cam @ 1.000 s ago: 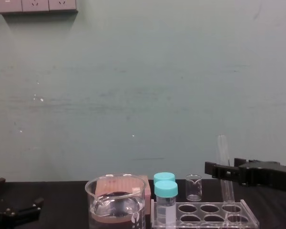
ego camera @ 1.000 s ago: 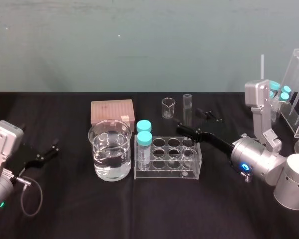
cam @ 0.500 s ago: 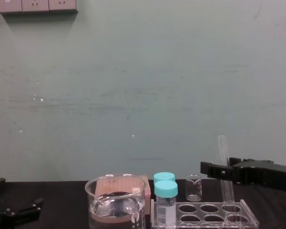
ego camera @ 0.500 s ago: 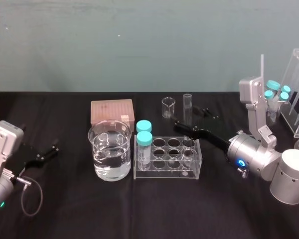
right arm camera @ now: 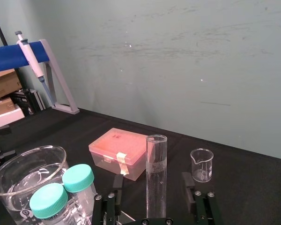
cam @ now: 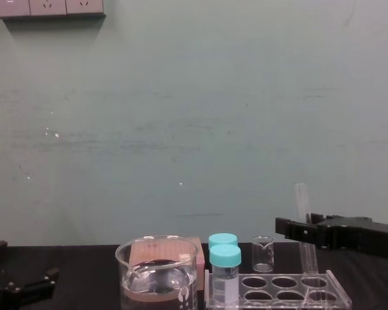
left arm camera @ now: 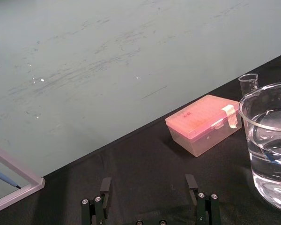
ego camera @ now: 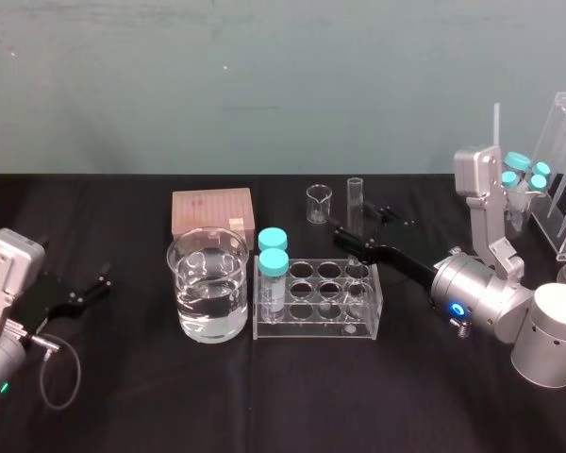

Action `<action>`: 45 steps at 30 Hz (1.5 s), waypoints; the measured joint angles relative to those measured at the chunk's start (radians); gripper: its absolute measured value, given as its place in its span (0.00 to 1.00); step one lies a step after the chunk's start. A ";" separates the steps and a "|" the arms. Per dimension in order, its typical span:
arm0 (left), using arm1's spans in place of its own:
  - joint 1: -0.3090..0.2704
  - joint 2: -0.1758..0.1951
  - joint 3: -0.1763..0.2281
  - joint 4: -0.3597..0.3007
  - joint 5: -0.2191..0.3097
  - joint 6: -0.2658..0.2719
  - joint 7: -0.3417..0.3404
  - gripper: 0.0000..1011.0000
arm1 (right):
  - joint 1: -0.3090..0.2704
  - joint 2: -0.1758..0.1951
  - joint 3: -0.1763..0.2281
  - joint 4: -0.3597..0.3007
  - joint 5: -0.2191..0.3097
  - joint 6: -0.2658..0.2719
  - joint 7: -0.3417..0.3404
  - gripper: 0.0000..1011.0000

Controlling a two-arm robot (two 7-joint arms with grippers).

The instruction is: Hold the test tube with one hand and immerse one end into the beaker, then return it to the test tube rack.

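Two fingers of the right gripper (right arm camera: 151, 179) are spread either side of the tube (right arm camera: 155, 159), nothing touching yet, presumably so it can be pinched and lifted straight out of the rack's (ego camera: 311, 329) back right hole, where it's stood upright. The left gripper (left arm camera: 148, 182), also open, is parked well left of the water-filled beaker (ego camera: 208, 283). Everything's set on a black-clothed table (ego camera: 123, 396) against a scuffed teal wall (ego camera: 264, 85).
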 joint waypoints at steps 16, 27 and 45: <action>0.000 0.000 0.000 0.000 0.000 0.000 0.000 0.99 | -0.001 0.001 0.000 -0.002 0.001 0.000 0.000 0.31; 0.000 0.000 0.000 0.000 0.000 0.000 0.000 0.99 | -0.002 0.001 0.000 -0.002 0.002 0.000 -0.001 0.22; 0.000 0.000 0.000 0.000 0.000 0.000 0.000 0.99 | -0.019 -0.012 0.032 -0.010 -0.020 -0.092 0.030 0.22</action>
